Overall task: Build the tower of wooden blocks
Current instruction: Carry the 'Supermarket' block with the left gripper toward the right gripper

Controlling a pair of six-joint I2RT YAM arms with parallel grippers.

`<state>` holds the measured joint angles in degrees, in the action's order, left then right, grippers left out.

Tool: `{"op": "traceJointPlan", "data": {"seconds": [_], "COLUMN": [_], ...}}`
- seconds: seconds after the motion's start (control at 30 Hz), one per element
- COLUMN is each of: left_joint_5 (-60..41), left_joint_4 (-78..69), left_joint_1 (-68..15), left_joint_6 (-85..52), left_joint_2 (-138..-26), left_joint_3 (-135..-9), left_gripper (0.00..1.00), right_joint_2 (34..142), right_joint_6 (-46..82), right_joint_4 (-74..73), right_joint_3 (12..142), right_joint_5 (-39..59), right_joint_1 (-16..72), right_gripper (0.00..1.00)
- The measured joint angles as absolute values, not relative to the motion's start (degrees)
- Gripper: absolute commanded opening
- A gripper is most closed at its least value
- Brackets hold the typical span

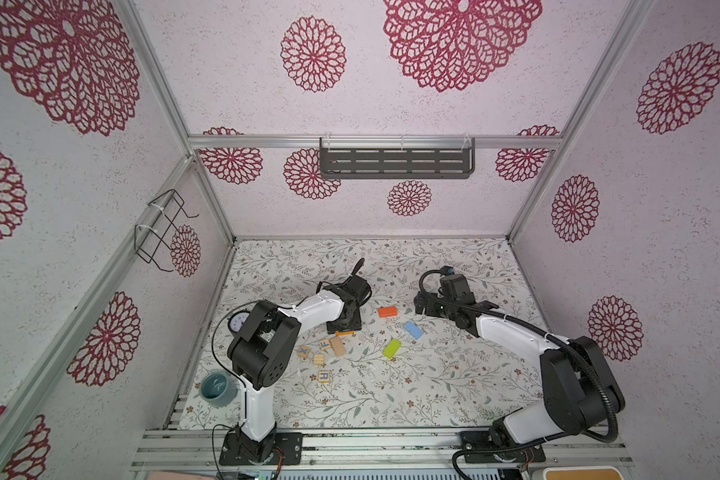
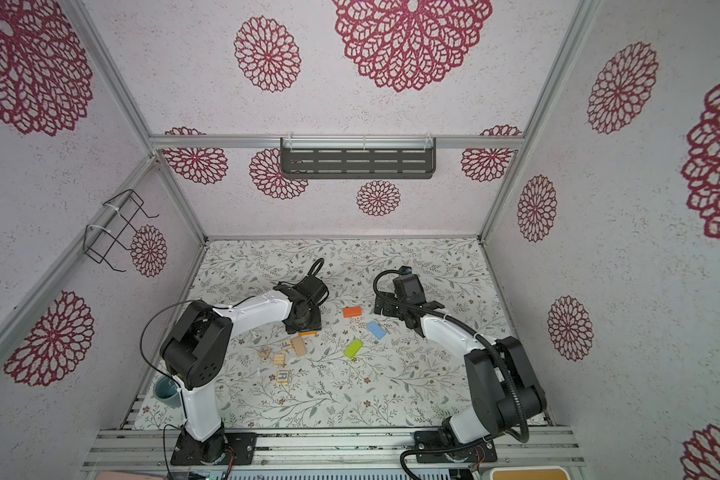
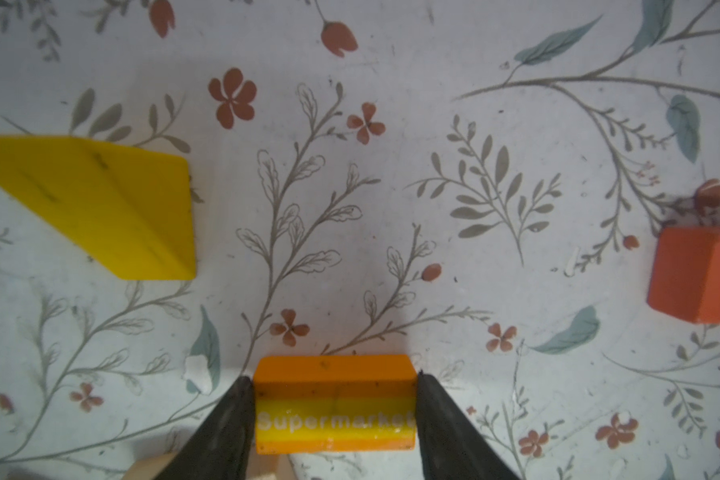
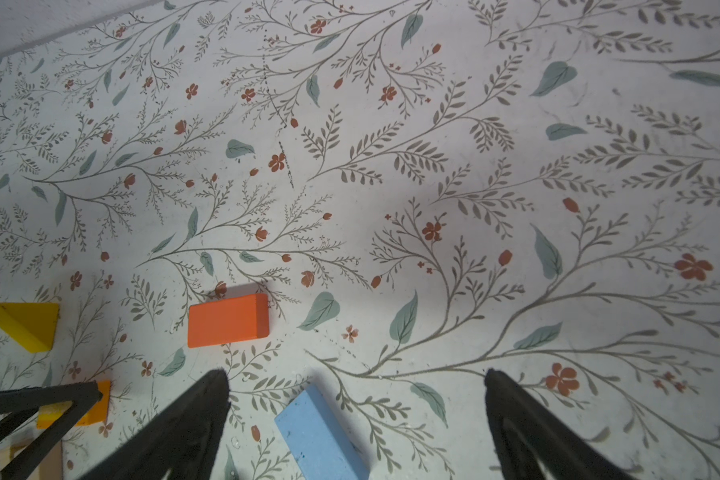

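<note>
- Left claw [image 3: 334,378] grips the Supermarket block [image 3: 333,409] by its ends, lower centre of frame.
- Right claw [image 4: 356,372] gapes wide, empty, near the blue block [image 4: 316,436] on the bench [image 4: 516,199].

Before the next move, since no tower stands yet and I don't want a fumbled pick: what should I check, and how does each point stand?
1. Left tool closed against both ends of the orange-and-yellow wooden "Supermarket" block: ok.
2. Grip firm enough to lift: cannot tell.
3. Right tool open and empty: ok.
4. Orange rectangular wooden block lying flat and free as a base: ok.
5. Some blocks already stacked: not ok, all lie loose on the floral table.
</note>
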<state>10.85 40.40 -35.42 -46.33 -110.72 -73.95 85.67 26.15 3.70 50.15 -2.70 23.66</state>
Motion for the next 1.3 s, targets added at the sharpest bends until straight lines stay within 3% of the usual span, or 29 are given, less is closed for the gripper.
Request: {"op": "traceJointPlan", "data": {"seconds": [0.37, 0.73, 1.3], "left_joint_5": [10.2, 10.3, 12.0], "left_joint_4": [45.0, 49.2, 52.3], "left_joint_1": [-37.9, -43.2, -47.4], "left_joint_6": [-46.0, -49.2, -56.9], "left_joint_2": [-111.0, -122.0, -129.7], "left_joint_3": [-85.5, -99.6, -107.9], "left_gripper": [0.57, 0.56, 0.56], "right_joint_2": [85.7, 85.7, 83.7], "right_joint_6": [27.7, 30.7, 34.0], "right_joint_4": [1.4, -0.1, -1.6], "right_joint_3": [48.8, 45.5, 43.7], "right_joint_5": [0.7, 2.2, 4.9], "right_joint_1": [19.9, 13.5, 11.0], "right_gripper": [0.99, 0.99, 0.99]}}
